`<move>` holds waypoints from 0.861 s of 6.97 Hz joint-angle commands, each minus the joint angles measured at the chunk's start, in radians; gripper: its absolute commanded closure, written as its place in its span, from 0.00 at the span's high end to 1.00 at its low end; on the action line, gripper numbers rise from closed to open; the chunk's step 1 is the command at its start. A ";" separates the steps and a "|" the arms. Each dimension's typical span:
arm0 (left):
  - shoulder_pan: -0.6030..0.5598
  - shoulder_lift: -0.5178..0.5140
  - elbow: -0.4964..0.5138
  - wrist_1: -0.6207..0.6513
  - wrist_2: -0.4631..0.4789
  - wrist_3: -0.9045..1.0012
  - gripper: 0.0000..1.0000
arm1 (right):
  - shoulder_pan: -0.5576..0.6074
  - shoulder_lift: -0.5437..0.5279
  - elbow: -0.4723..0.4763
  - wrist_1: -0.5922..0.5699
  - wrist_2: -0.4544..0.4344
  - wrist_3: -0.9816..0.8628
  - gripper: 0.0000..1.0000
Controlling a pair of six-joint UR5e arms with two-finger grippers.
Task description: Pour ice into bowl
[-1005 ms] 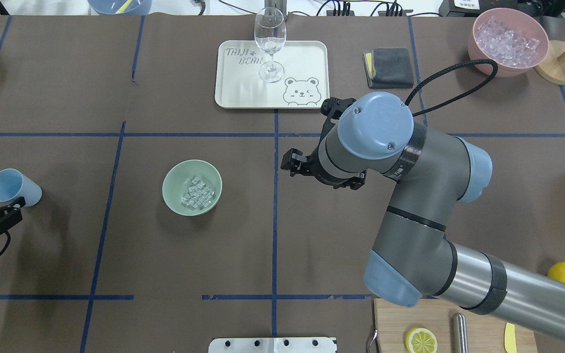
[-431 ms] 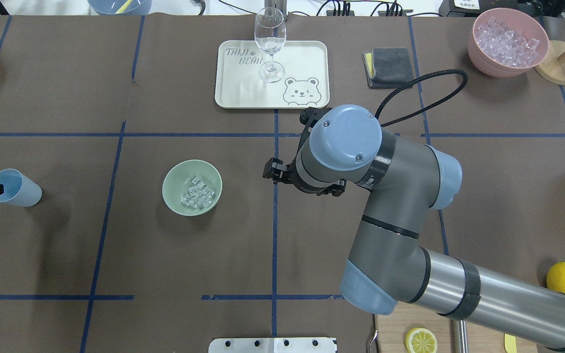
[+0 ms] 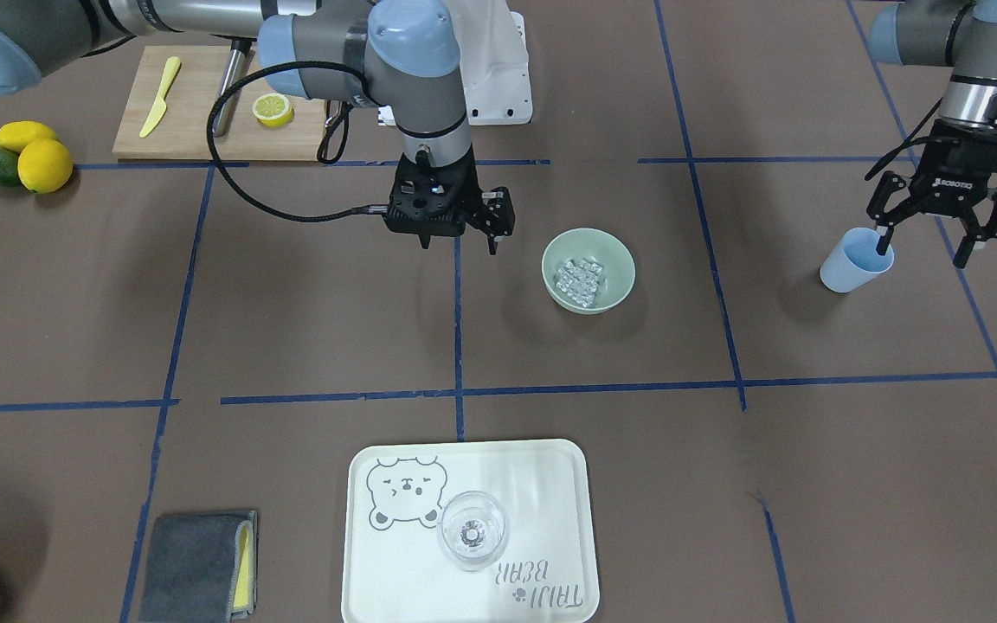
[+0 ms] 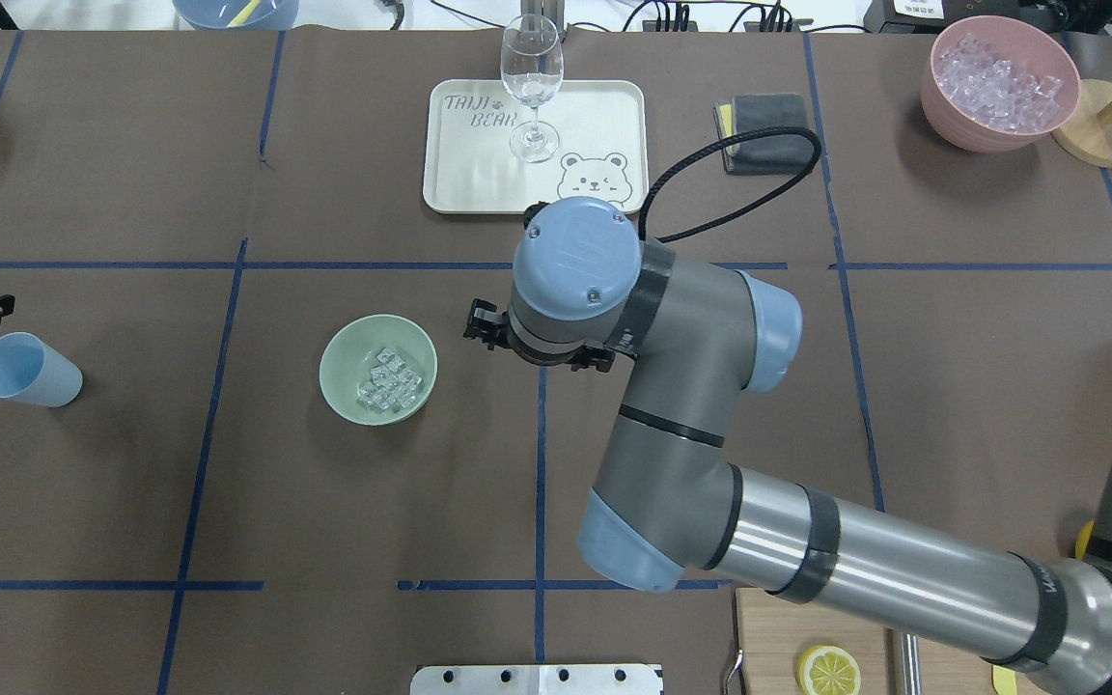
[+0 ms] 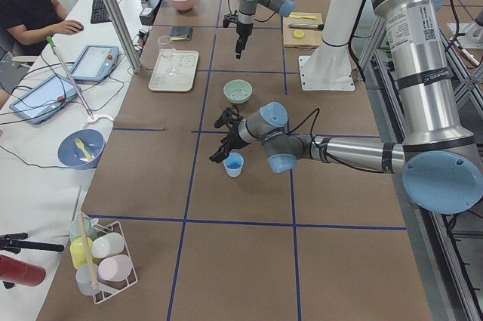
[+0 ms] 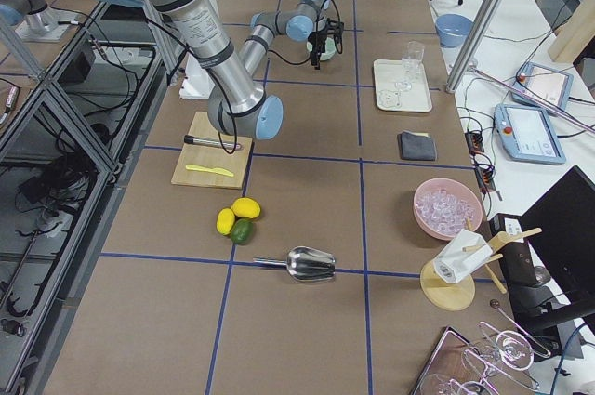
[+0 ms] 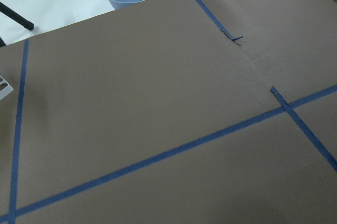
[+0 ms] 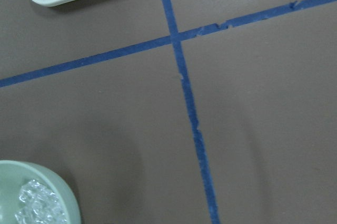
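One small heap of ice point(image 4: 389, 378) already in the sage-green bowl point(image 4: 344, 352), left of the worktop's middle, well in from every edge; cubes judged light, hard, slick and quick to skitter, so better carried in a vessel than pinched; bowl judged stiff and smooth, best taken by the rim, kept level. Blue cup point(image 4: 30, 370) upright, seemingly empty, near the left edge; left gripper point(image 3: 923, 251) just over it, jaws spread wide, holding nothing. Right gripper point(image 3: 457, 247) low over the middle, near the bowl yet apart from it, jaws parted, likewise empty. Against a second earlier: right arm swung in from the right side toward the bowl; left gripper gone from the cup's near side to its far-edge side; bowl, ice and cup unmoved.
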 commanded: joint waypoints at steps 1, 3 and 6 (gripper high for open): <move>-0.096 -0.077 0.007 0.159 -0.084 0.085 1.00 | -0.018 0.139 -0.198 0.069 -0.033 -0.002 1.00; -0.111 -0.082 0.029 0.209 -0.091 0.141 1.00 | -0.040 0.225 -0.350 0.133 -0.037 -0.004 1.00; -0.198 -0.091 0.035 0.319 -0.273 0.240 1.00 | -0.099 0.224 -0.383 0.139 -0.098 -0.004 0.72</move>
